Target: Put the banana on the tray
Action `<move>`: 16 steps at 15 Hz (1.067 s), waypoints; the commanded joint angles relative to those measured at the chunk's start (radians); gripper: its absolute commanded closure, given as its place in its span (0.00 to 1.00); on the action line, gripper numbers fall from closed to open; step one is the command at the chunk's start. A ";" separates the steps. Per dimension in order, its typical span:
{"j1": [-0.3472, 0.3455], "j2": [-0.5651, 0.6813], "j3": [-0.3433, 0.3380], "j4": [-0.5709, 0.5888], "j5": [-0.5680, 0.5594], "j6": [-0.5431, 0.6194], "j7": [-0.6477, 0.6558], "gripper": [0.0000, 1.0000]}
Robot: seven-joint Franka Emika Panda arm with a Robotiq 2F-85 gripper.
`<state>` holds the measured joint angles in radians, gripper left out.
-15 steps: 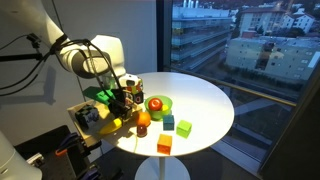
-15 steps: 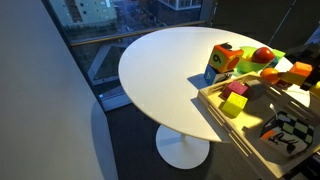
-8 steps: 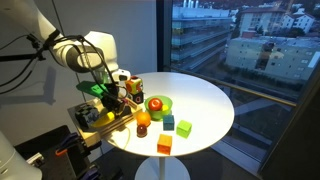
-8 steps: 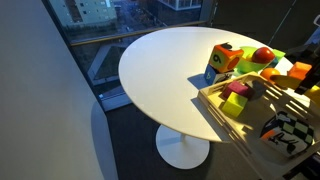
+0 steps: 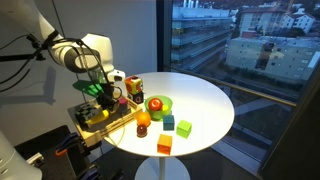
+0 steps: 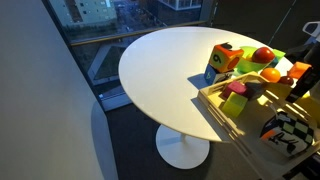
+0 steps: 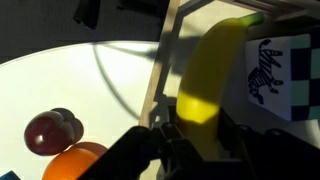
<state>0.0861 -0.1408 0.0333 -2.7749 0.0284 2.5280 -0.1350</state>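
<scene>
In the wrist view the yellow banana [image 7: 205, 75] sits lengthwise between my gripper's [image 7: 196, 132] dark fingers, which are shut on it. It hangs over the tan wooden tray, whose rim [image 7: 161, 60] runs up the middle of that view. In an exterior view the gripper [image 5: 101, 97] is over the tray [image 5: 112, 124] at the table's edge, with the banana [image 5: 96, 113] as a yellow patch under it. In an exterior view the tray [image 6: 225, 122] fills the lower right, and the gripper is mostly cut off at the right edge.
An orange ball [image 5: 143, 120] and a green dish with a red apple [image 5: 155, 103] lie beside the tray on the round white table [image 5: 200, 100]. Green [image 5: 184, 127] and orange [image 5: 164, 145] cubes sit nearer the front. A checkered cube [image 7: 277, 70] and coloured blocks [image 6: 235, 104] lie on the tray.
The arm has carried the banana away from the orange ball, further over the tray. The other objects have not moved.
</scene>
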 commanded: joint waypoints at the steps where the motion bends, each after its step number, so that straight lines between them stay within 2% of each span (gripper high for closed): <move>1: 0.002 0.053 0.008 0.001 0.015 0.051 0.010 0.84; 6: -0.015 0.130 0.004 0.000 -0.003 0.128 0.025 0.84; 7: -0.018 0.140 0.004 0.000 -0.006 0.137 0.028 0.77; 8: -0.020 0.147 0.003 0.001 -0.008 0.142 0.031 0.34; 10: -0.025 0.140 0.001 0.001 -0.012 0.137 0.035 0.32; 14: -0.039 0.109 -0.009 0.002 -0.012 0.104 0.042 0.00; 16: -0.047 0.087 -0.013 0.003 0.007 0.080 0.020 0.00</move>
<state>0.0581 -0.0081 0.0283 -2.7732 0.0283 2.6483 -0.1099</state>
